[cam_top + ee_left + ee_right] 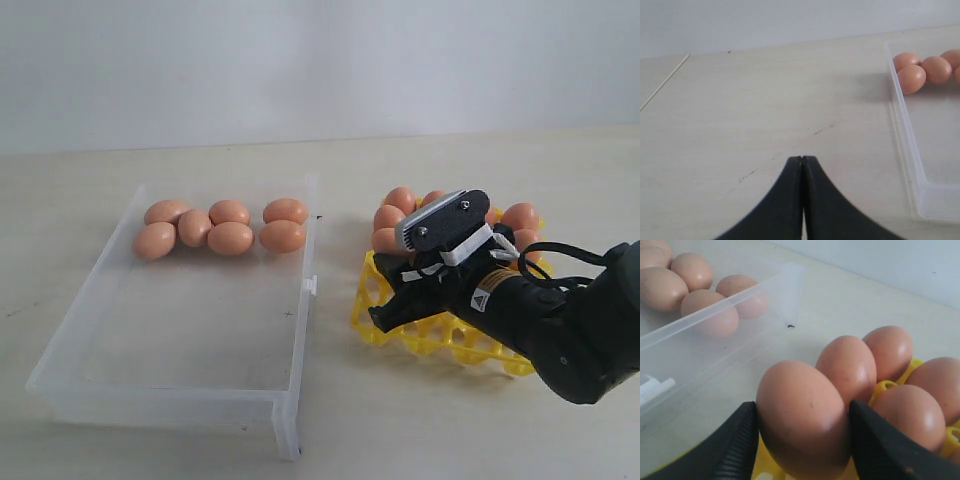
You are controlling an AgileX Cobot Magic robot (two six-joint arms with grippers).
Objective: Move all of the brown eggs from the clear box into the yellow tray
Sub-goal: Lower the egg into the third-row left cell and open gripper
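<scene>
R jaws: pinching one brown egg (801,415) over the yellow tray (425,338) | L jaws: pressed together above bare desk (740,100) | tray: several eggs (520,215) in its far cups (the arm (570,330) hides some) | clear box (297,300): seven eggs clustered at the far end

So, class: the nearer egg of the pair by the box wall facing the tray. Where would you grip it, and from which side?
Probably from above, pads across its narrow middle. The egg lies on its side with the box wall close at one end, so end-on looks cramped. Bare floor lies in front; the back pad would slip into the groove against its neighbour.
</scene>
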